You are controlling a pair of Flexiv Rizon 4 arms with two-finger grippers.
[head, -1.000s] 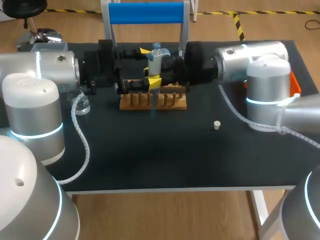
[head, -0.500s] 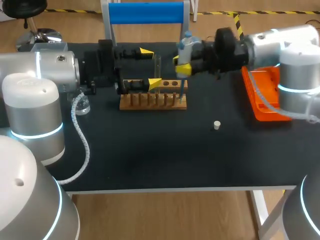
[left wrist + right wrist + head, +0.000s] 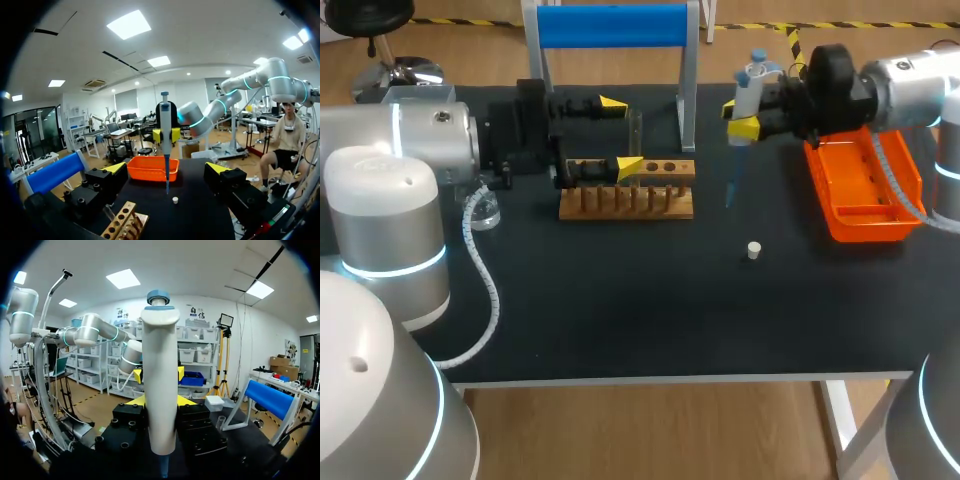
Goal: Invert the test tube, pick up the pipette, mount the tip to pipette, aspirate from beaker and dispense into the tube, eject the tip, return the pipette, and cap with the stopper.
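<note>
**Right gripper** (image 3: 744,116): fingers pinched on the body of the pipette (image 3: 750,82), which it held upright. The tip (image 3: 728,190) was mounted and hung under the grip, off the table (image 3: 620,300).

**Orange tray** (image 3: 868,232): just beside this gripper, under its arm.

**Stopper** (image 3: 753,250): loose on the table, below the pipette and apart from it.

**Left gripper** (image 3: 622,134): fingers spread wide, well above the wooden rack (image 3: 650,205).

**Test tube** (image 3: 636,130): a clear upright form at the rack, below the left fingertips.

**Step in hand, as judged:** ejecting the tip.

**Next move, as judged:** bring the tip squarely over the tray and release it there, keeping the pipette vertical so the tip drops inside the walls.
</note>
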